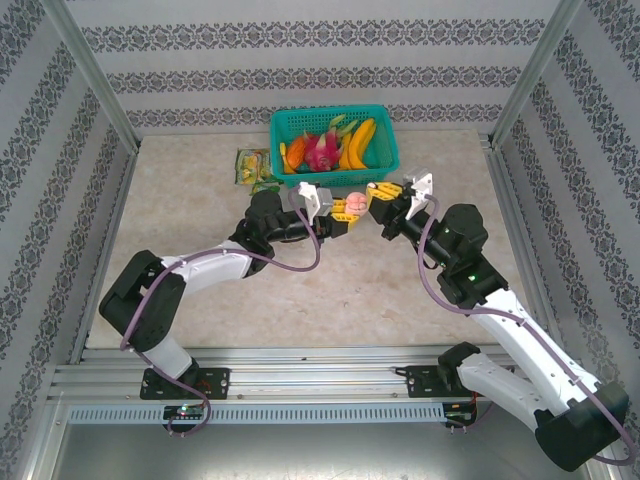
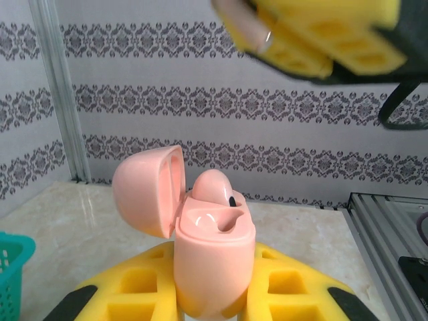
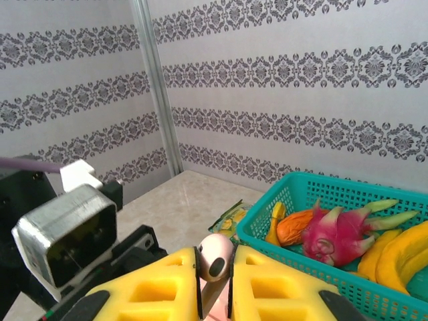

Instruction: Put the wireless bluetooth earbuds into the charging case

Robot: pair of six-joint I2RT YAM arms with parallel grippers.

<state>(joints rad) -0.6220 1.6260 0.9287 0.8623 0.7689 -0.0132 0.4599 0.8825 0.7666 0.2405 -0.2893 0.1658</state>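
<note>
The pale pink plastic earbud point(image 3: 215, 257) is sitting high off the desk, and the right pincer point(image 3: 214, 274) is clenching it between its yellow pads, rounded head poking out front. The stem looks to be running back down between the pads, though its end is hidden.

Just to the left, the pale pink egg-shaped plastic charging case point(image 2: 214, 247) is being held upright, the left pincer point(image 2: 212, 267) clamping its lower body. The hinged lid point(image 2: 147, 190) is hanging open to the side, a second pink bud point(image 2: 212, 186) is already sitting in one well, and the empty well point(image 2: 215, 221) is facing up beside it.

From the left wrist, the right pincer is hovering above and to the right of the case mouth, close but apart. From overhead, both pincers are meeting over the middle of the beige marbled desk point(image 1: 200, 200), in front of the teal plastic basket of fruit point(image 3: 267, 221).

The right arm is the one delivering. I am judging that the bud's long axis needs lining up with the open well, stem leading.
</note>
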